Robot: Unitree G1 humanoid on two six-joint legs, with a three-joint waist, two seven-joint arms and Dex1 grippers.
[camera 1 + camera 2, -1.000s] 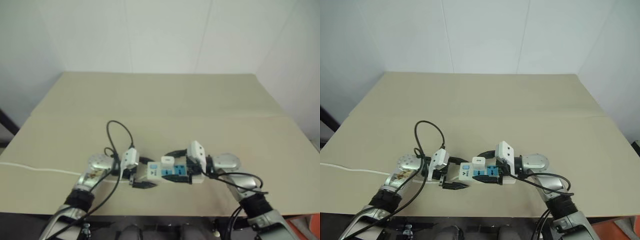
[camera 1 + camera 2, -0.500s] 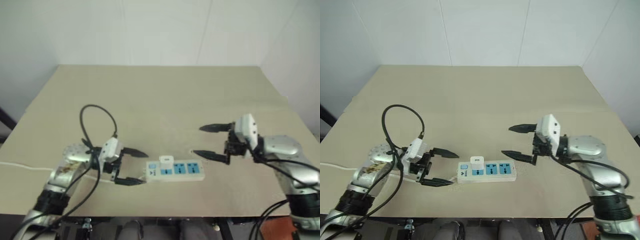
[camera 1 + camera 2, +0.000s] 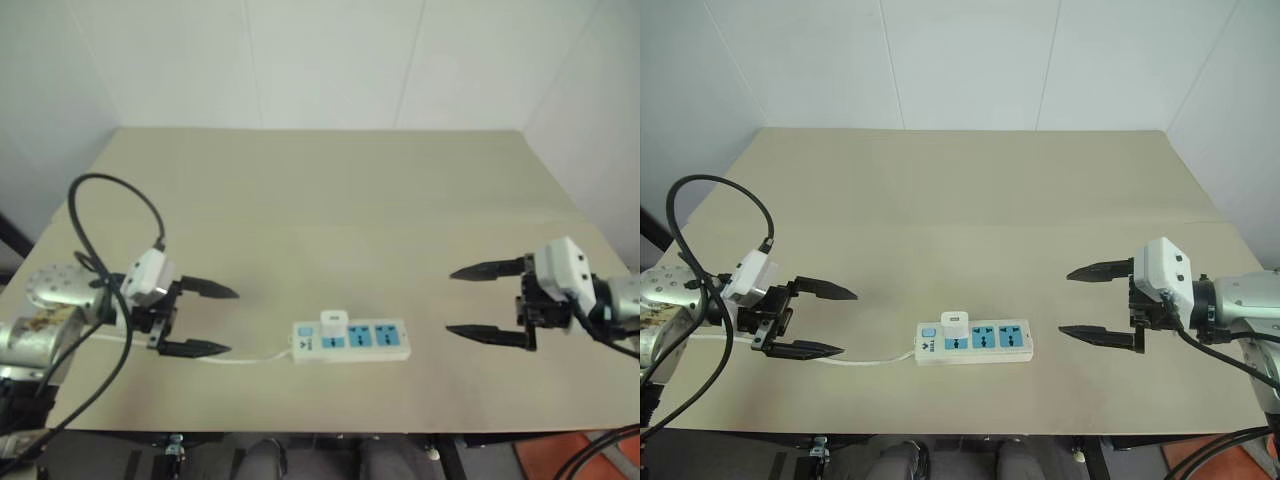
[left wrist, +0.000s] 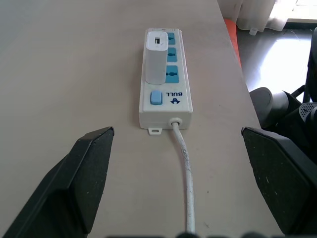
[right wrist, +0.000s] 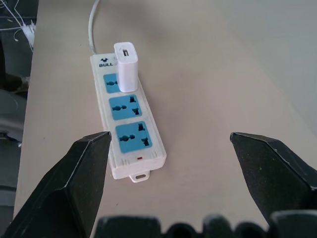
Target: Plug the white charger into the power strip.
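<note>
Now white charger (image 3: 954, 323) (upright) in power strip (image 3: 990, 340)

Left claw (image 3: 805, 320), right claw (image 3: 1095, 303) agape

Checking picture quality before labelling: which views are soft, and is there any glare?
Left eye view: soft and hazy, power strip sockets smeared. Right eye view: crisper. Left wrist view: white charger sharp, bright window glare in one corner. Right wrist view: sharp, no glare.
</note>
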